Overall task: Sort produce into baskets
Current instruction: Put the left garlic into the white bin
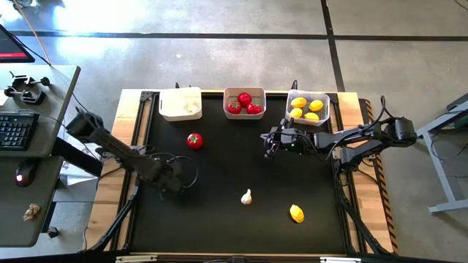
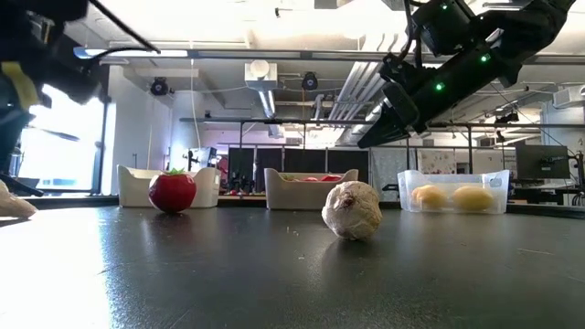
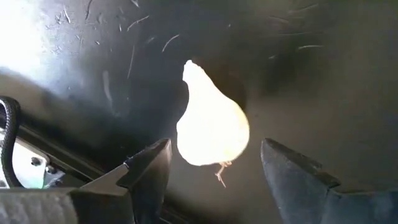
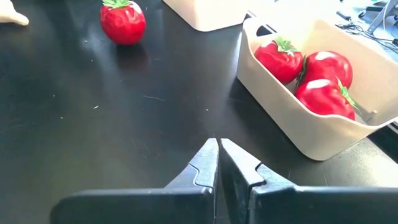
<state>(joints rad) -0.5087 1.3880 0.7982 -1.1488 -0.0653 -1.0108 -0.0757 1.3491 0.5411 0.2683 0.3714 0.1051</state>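
My left gripper (image 1: pixel 178 183) is open and points down at the table's left middle. A white garlic bulb (image 3: pixel 211 121) lies on the mat below it, between the two fingers in the left wrist view and untouched; it also shows at the low view's left edge (image 2: pixel 11 203). My right gripper (image 1: pixel 269 140) is shut and empty, held above the mat (image 4: pixel 217 146) in front of the tomato basket (image 1: pixel 244 102). Loose on the mat lie a red tomato (image 1: pixel 194 140), a second garlic bulb (image 1: pixel 246 196) and a yellow lemon (image 1: pixel 296 213).
Three baskets stand in a row at the far edge: a white one (image 1: pixel 180 103) with garlic, the middle one with three tomatoes (image 4: pixel 311 71), a clear one (image 1: pixel 308 107) with several lemons. There is free mat in the middle and toward the near edge. A desk with a keyboard (image 1: pixel 18 128) stands to the left.
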